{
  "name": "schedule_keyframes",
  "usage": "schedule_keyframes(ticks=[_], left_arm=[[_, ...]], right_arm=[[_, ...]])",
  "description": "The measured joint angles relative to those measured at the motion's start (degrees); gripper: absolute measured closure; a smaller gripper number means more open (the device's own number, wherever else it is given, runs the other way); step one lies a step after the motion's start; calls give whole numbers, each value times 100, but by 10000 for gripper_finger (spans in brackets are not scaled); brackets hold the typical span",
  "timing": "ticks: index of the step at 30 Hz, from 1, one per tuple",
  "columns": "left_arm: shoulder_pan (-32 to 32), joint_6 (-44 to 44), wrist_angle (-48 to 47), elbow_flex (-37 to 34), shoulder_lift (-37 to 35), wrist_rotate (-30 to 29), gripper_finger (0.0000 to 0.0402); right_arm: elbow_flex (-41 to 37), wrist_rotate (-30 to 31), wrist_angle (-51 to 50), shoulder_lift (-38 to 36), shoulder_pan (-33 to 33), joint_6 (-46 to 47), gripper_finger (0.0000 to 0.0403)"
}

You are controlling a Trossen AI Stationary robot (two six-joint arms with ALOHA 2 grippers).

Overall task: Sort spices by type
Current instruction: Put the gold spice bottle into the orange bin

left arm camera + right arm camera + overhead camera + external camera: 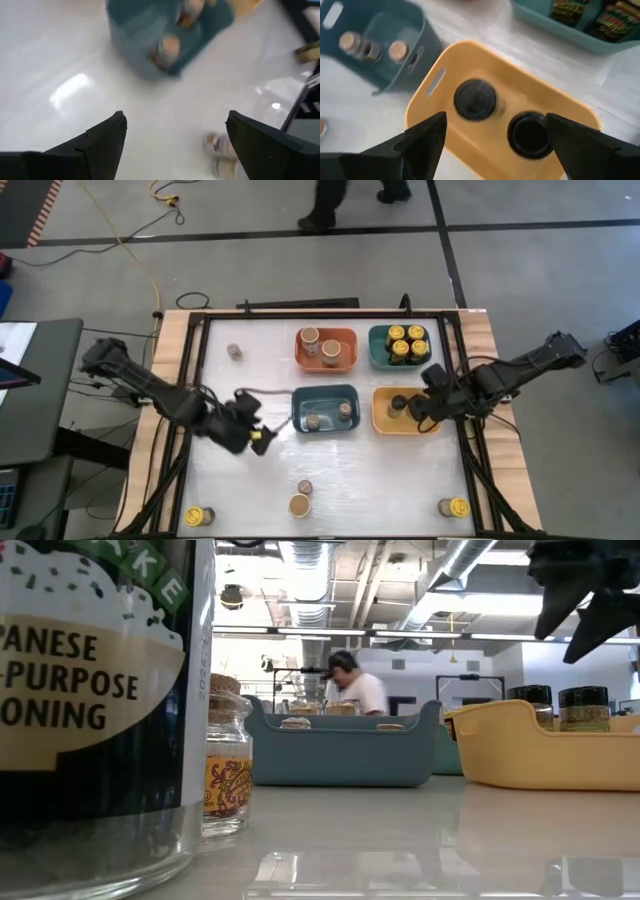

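The right gripper (424,402) hung over the rectangular yellow plastic bin (381,420), its fingers spread wide and holding nothing; below it stood 2 dark-topped spice jars (475,99). The left gripper (256,434) hovered above bare white tabletop (380,480) just left of the blue plastic bin (324,392), fingers likewise parted and empty. That blue bin held 2 small brown-topped jars (345,409). The orange bin (347,336) carried 2 jars with wider tan lids (310,336), and the teal bin (377,350) held 4 yellow-lidded jars (398,333).

Loose jars stood about the table: a small one (234,351) near the far left corner, a brown-topped one (305,487) touching a tan-lidded one (299,505) at the near edge, and a yellow-lidded jar (199,517) at the near left and another (455,507) at the near right. A person (352,688) was in the room beyond.
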Motion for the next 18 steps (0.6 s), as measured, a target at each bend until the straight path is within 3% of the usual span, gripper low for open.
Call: schedule_keyframes(ticks=[10,14,18], left_arm=[[-926,-2454,-2456,2440,1996,427,72],[-1239,-2853,-2429,3060,2457,446,72],[-1309,-2752,-1783,3300,2709,463,72]], right_arm=[[0,-9,3,-1,922,19,38],[0,-7,3,-1,1139,95,38],[0,-4,3,-1,1274,97,38]])
